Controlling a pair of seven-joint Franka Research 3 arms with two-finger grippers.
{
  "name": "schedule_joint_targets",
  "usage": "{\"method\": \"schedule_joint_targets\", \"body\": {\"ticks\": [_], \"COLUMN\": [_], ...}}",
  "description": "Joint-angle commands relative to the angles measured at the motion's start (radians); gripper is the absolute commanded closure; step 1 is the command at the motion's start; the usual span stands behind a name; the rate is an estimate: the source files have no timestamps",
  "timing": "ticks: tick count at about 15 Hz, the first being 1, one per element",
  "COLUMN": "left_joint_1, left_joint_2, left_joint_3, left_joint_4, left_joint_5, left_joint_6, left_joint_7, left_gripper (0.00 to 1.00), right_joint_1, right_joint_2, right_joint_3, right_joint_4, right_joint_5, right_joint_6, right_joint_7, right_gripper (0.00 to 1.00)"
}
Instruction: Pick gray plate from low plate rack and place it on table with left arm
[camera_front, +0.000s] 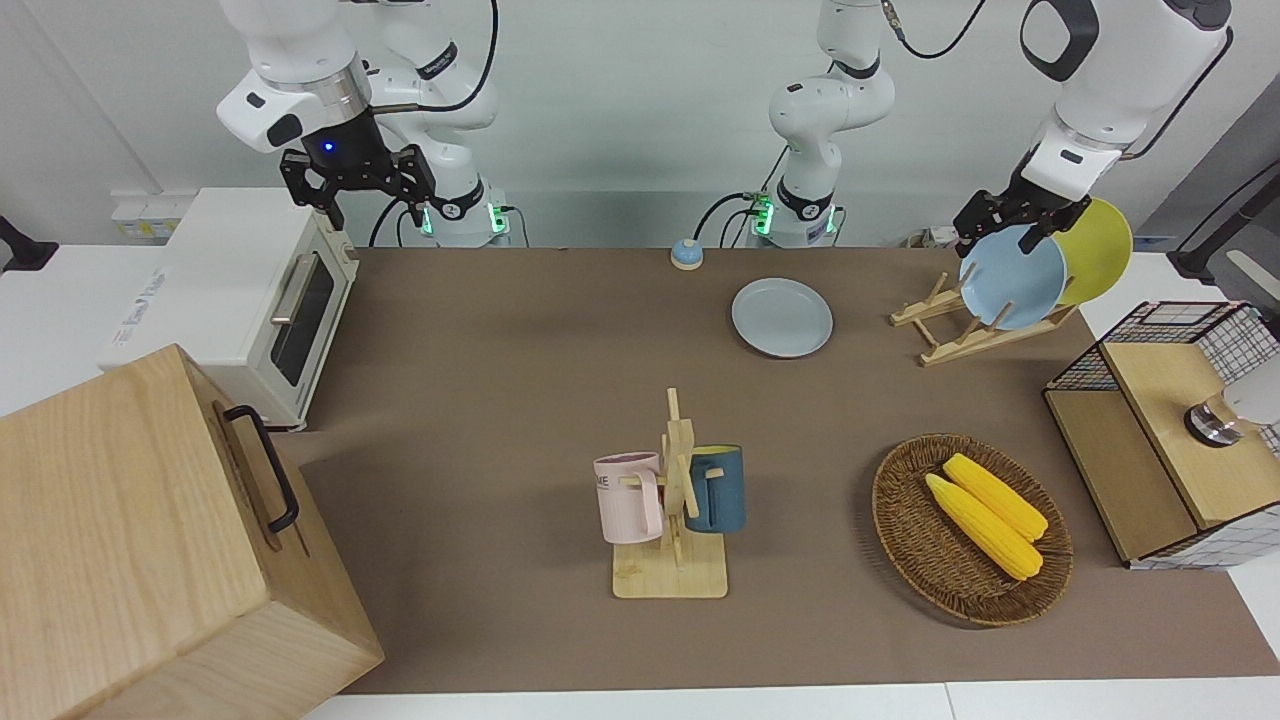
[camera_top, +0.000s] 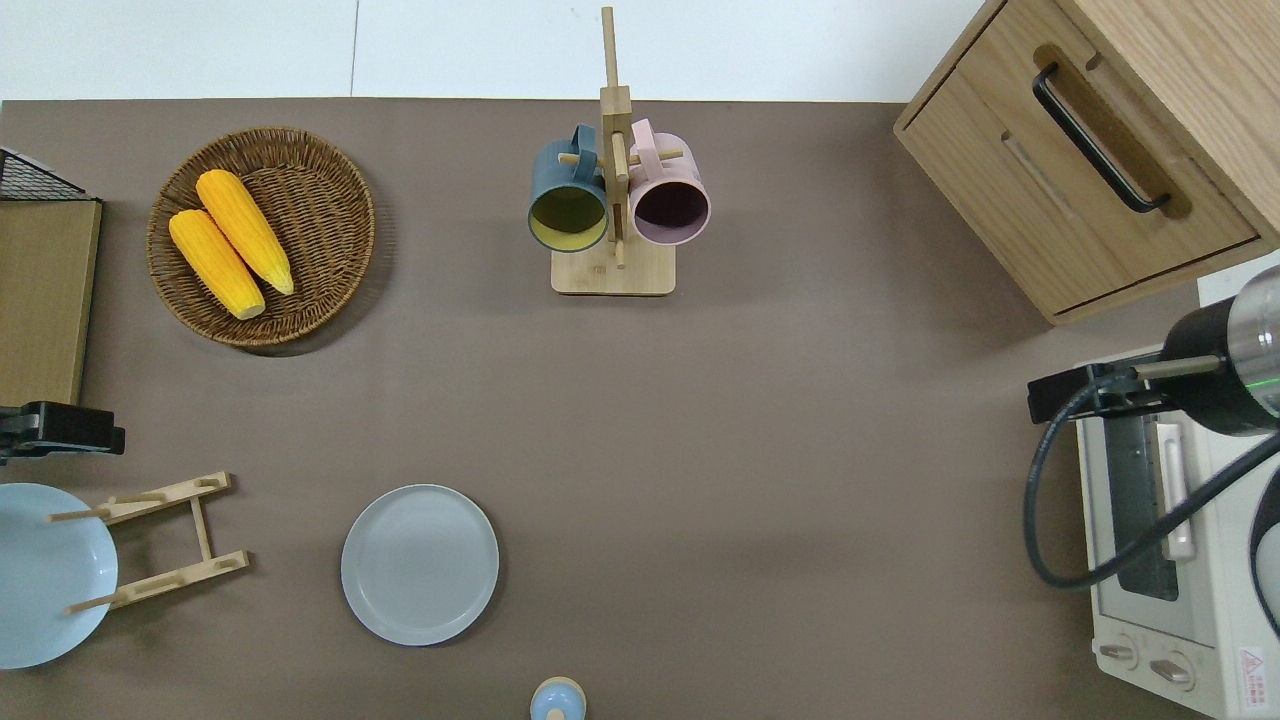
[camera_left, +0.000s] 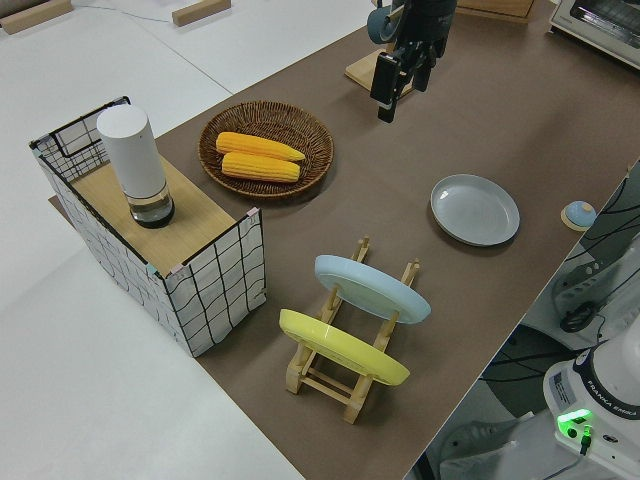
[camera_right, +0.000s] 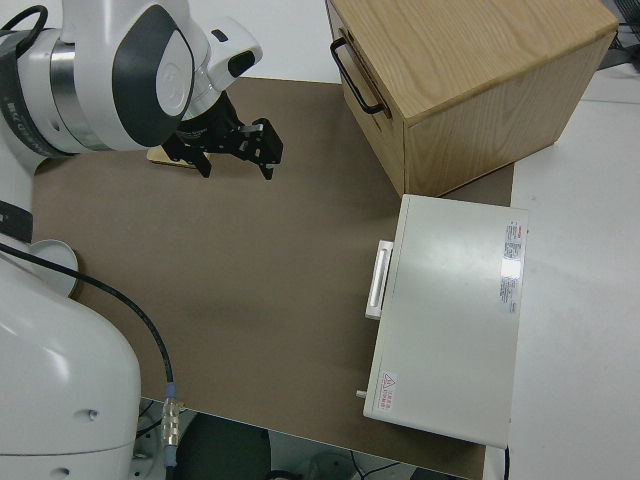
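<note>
Front view: the gray plate (camera_front: 782, 317) lies flat on the table (camera_front: 520, 400), close to the robots' edge and toward the left arm's end. It is not in the rack (camera_front: 965, 330). The rack holds only a blue plate (camera_front: 1012, 277) and a yellow plate (camera_front: 1098, 248), so the job looks done. The left tool (camera_front: 1003, 232) hangs up in the air by the rack. Its fingers look spread apart and it holds nothing. The right arm is parked, and the right tool (camera_front: 362, 190) is spread wide with nothing in it.

Overhead view: the gray plate (camera_top: 420, 564) sits alone on bare table, well apart from the rack (camera_top: 170, 540). It looks hard and stiff, smooth and a bit slippery. It is likely light, and it could chip or break if dropped. The rim is the best place to pinch it. Flat like this, the rim is low, so a finger would have to slip under the edge. The left tool (camera_top: 95, 437) is over the table at the left arm's end, beside the rack's pegs.

Left side view: the left tool (camera_left: 402, 85) points down, and the arm comes in from above. The gray plate (camera_left: 475, 209) rests level.

Right side view: the right tool (camera_right: 235, 145) is spread and holds nothing.
</note>
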Motion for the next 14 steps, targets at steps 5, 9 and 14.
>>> {"method": "schedule_joint_targets", "body": {"ticks": [5, 9, 14], "left_joint_1": [-0.257, -0.256, -0.248], "left_joint_2": [0.030, 0.030, 0.032], "left_joint_3": [0.169, 0.174, 0.176], "left_joint_4": [0.029, 0.029, 0.029], "left_joint_5": [0.018, 0.015, 0.014], "left_joint_6": [-0.005, -0.004, -0.002], "left_joint_7": [-0.012, -0.011, -0.011], "left_gripper": [0.00, 0.00, 0.00], "right_joint_1": [-0.007, -0.007, -0.007], "right_joint_2": [-0.002, -0.002, -0.002], "right_joint_3": [0.007, 0.005, 0.007], "right_joint_4": [0.006, 0.006, 0.006], "right_joint_5": [0.007, 0.007, 0.007], "right_joint_6": [-0.014, -0.014, -0.014], "right_joint_7": [-0.001, -0.001, 0.000], "right_gripper": [0.011, 0.011, 0.011]}}
